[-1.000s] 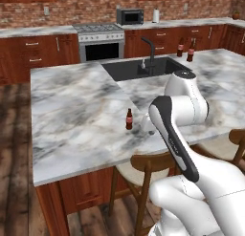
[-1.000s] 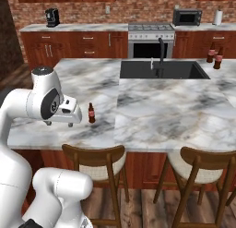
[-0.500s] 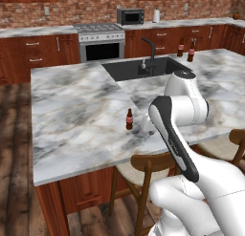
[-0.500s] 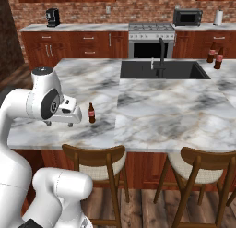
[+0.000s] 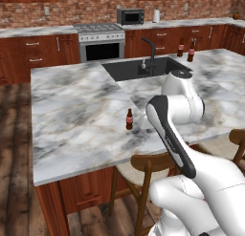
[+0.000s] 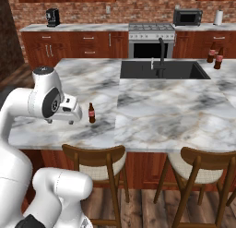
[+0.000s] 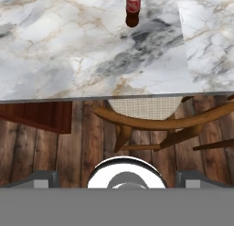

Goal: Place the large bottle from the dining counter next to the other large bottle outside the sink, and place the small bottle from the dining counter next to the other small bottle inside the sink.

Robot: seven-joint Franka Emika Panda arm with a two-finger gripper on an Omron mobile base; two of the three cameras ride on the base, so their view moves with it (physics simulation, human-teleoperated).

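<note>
On the left of the right base view we see our gripper [image 6: 75, 112] with its jaws spread wide and nothing between them, held just off the near edge of the dining counter [image 6: 152, 116] and well above the small bottle from the dining counter [image 6: 91, 113], which stands upright ahead of it, near that near edge and apart from everything else on the marble. In the hand view the same bottle [image 7: 133, 8] sits at the top, a little in from the counter's edge, with a wooden stool [image 7: 151, 117] below. Further right, the sink [image 6: 161, 70] is set into the far side of the counter, its black faucet [image 6: 161, 51] at the back edge. At the far right corner two tall bottles [image 6: 215, 56] stand close together outside the basin. We judge the small bottle to be glass: stiff, light, smooth and likely slippery, and breakable if it tips on the stone. We would take it around the labelled body, low enough to keep it steady, squeezing firmly but not hard, and keep it upright on the way to the sink.
</note>
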